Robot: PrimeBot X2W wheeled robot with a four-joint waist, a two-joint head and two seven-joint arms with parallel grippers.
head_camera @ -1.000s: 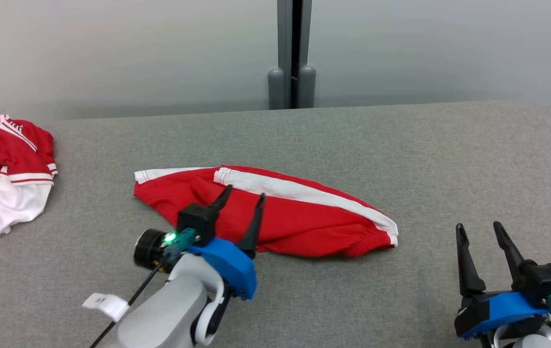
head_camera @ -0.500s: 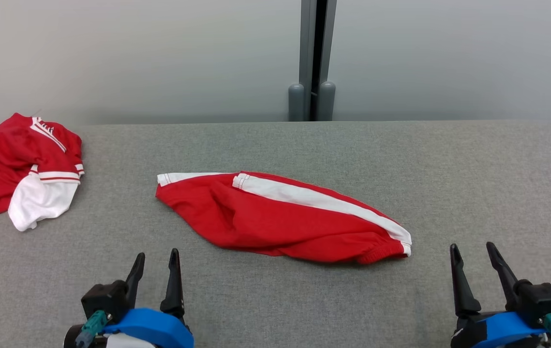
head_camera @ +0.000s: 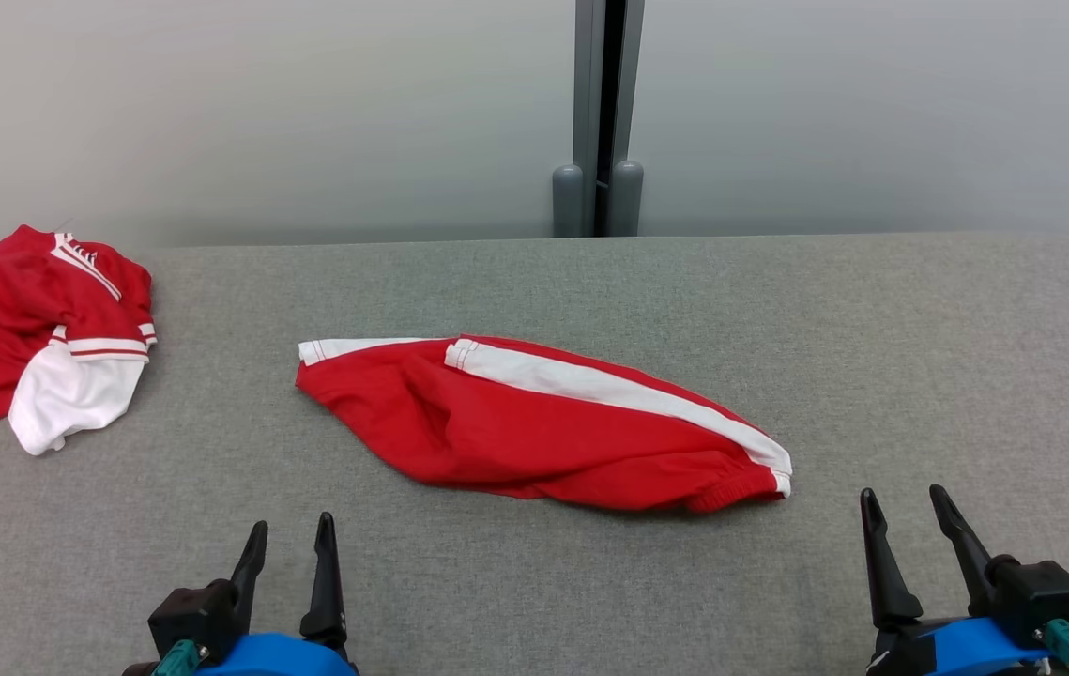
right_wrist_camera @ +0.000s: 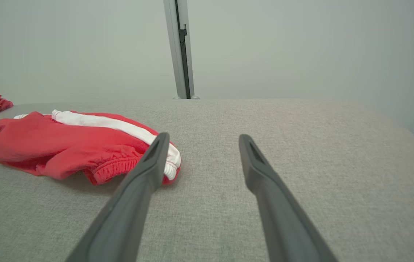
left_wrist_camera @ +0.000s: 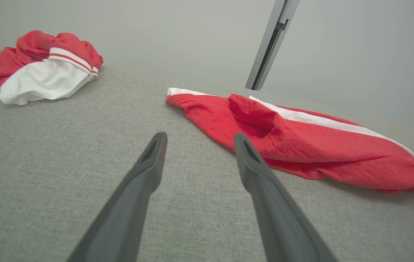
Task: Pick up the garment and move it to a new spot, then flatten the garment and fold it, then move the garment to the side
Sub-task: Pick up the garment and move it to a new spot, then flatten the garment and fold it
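**Garment loose mid-table, both grippers empty**

The garment (head_camera: 534,432) lies aslant across the middle of the tabletop (head_camera: 919,310). Its striped edge faces the far edge and its elastic end points toward the near right. It is bunched, with a raised fold near its left end, so a pinch there would likely catch only the top layer. The rest would then trail or unfold on the lift. The grey cover looks rough enough to snag cloth, so dragging the garment could pull it further out of shape. A second red-and-white heap (head_camera: 37,338) at the left edge could be mistaken for the target.

The left gripper (head_camera: 292,522) hovers over the near edge, short of the garment. Its fingers (left_wrist_camera: 145,171) are spread wide, holding and touching nothing. The right gripper (head_camera: 902,492) is near the elastic end, equally wide and empty.
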